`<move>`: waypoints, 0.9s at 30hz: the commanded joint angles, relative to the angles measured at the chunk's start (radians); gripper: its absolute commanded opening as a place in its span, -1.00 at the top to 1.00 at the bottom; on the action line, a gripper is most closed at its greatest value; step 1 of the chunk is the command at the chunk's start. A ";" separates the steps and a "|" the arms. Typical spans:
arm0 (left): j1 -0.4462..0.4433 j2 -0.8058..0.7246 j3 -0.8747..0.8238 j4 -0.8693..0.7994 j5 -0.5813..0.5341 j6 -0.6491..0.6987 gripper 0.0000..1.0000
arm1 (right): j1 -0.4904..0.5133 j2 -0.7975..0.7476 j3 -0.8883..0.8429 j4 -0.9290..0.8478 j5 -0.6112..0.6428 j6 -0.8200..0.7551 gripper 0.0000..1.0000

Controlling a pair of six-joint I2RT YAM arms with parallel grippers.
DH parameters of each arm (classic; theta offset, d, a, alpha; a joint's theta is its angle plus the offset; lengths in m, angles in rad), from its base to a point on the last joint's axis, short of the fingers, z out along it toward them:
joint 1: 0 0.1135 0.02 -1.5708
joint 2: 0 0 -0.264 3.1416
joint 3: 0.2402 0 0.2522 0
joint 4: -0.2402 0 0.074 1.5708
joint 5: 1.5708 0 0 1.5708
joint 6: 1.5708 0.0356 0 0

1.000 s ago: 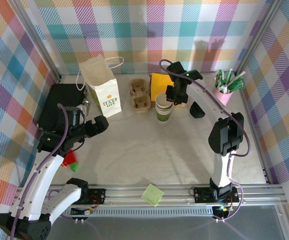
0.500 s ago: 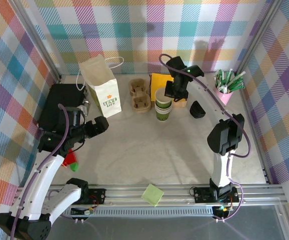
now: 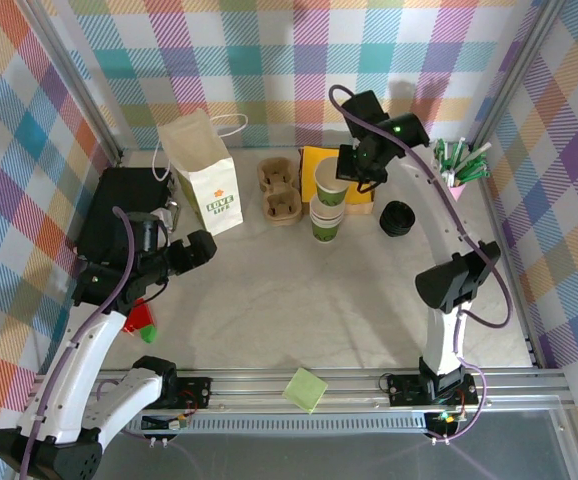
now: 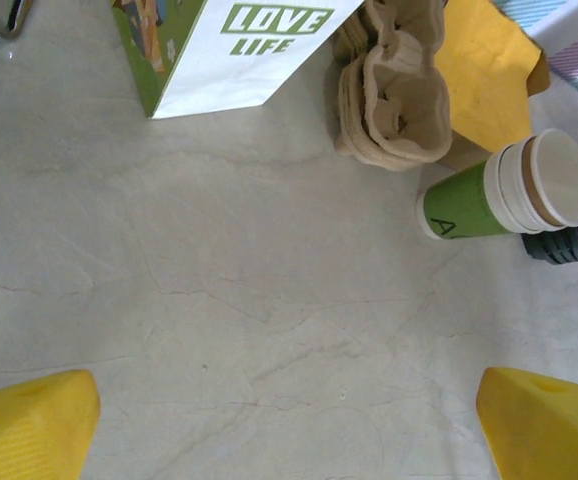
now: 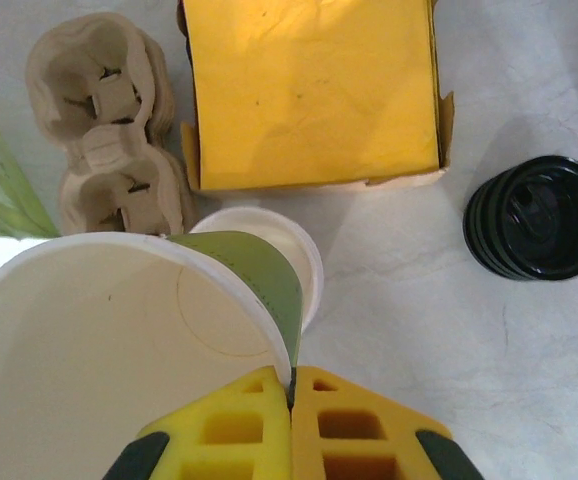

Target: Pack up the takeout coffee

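The takeout coffee (image 3: 329, 182) is a cream-and-green paper cup, lifted clear above the stack of like cups (image 3: 325, 224). My right gripper (image 3: 355, 170) is shut on its rim. In the right wrist view the yellow pads (image 5: 239, 430) pinch the wall of the takeout coffee (image 5: 119, 340) at the right gripper (image 5: 291, 388), and the stack (image 5: 287, 256) shows just below it. The white paper bag (image 3: 207, 182) stands upright at the back left. My left gripper (image 3: 195, 250) hangs open over bare table in front of the bag, its jaws wide in the left wrist view (image 4: 289, 420).
Cardboard cup carriers (image 3: 279, 190) lie between the bag and the stack. A box of yellow napkins (image 3: 317, 160) sits behind the stack, black lids (image 3: 397, 217) to its right, a pink cup of sticks (image 3: 453, 172) at the far right. A black box (image 3: 119, 205) is at left.
The right gripper closed on the top cup's rim and raised it off the stack, swinging up and slightly right. The left arm stayed still.
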 commanded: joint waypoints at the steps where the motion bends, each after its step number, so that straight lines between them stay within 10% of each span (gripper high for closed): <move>1: -0.011 -0.020 0.038 -0.020 0.014 0.016 -0.93 | 0.025 -0.088 0.016 -0.075 -0.013 -0.053 0.97; 27: -0.012 -0.165 -0.116 0.054 0.035 -0.025 -0.92 | 0.347 -0.457 -0.964 0.490 -0.071 0.123 0.94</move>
